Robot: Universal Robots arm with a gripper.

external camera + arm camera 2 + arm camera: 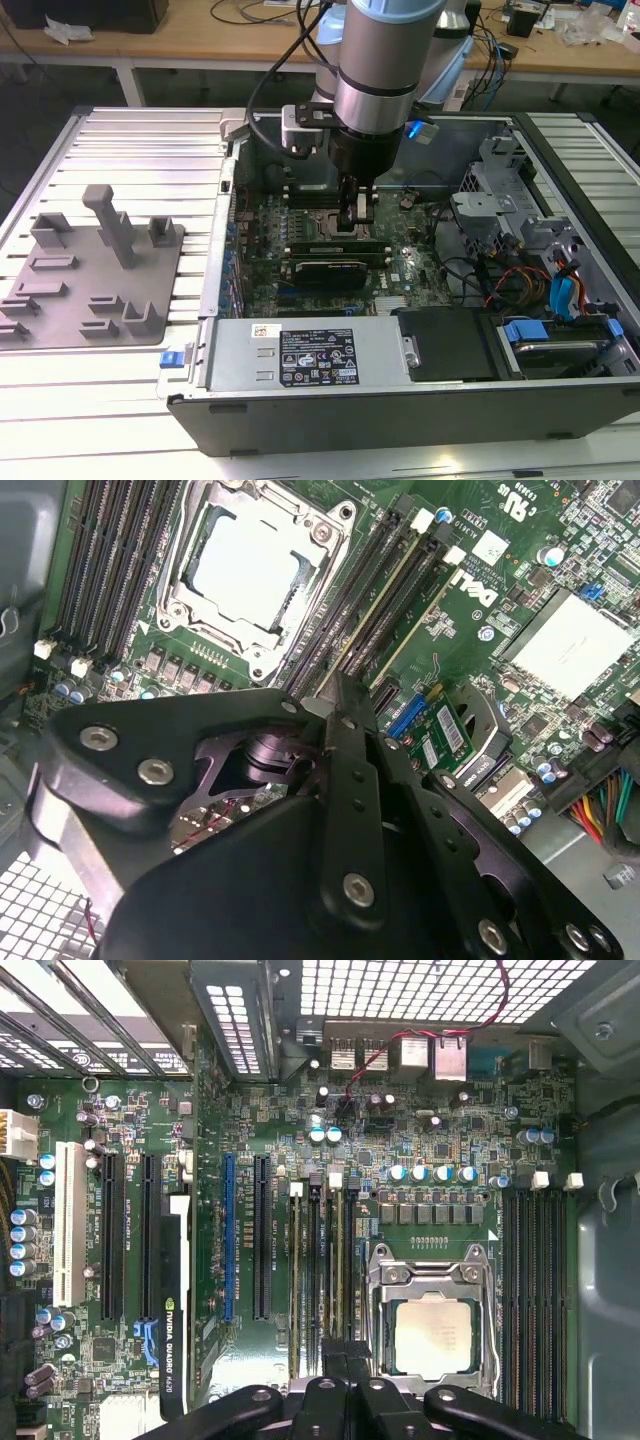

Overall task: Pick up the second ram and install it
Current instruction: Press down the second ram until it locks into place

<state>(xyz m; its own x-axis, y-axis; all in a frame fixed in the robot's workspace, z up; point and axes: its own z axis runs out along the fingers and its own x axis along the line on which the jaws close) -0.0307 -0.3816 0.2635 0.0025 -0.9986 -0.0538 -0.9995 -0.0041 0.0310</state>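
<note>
My gripper (pixel 358 222) reaches down into the open computer case (pixel 200 330), over the memory slots beside the processor socket (pixel 432 1335). Its fingers (pixel 340 705) are shut against each other with nothing between them. Two long green sticks stand upright in slots with an empty one between them. The ram (pixel 372 613) nearest my fingertips runs out from under them, seen edge-on in both wrist views (pixel 330 1260). In the exterior view it lies along the board (pixel 315 240) just below the gripper. I cannot tell whether the fingertips touch its top edge.
A black graphics card (pixel 325 270) sits just in front of the slots, and the power supply (pixel 300 355) lies along the case's near wall. Drive bays and cables (pixel 540 270) are at the exterior view's right. A grey fixture tray (pixel 90 270) rests at its left.
</note>
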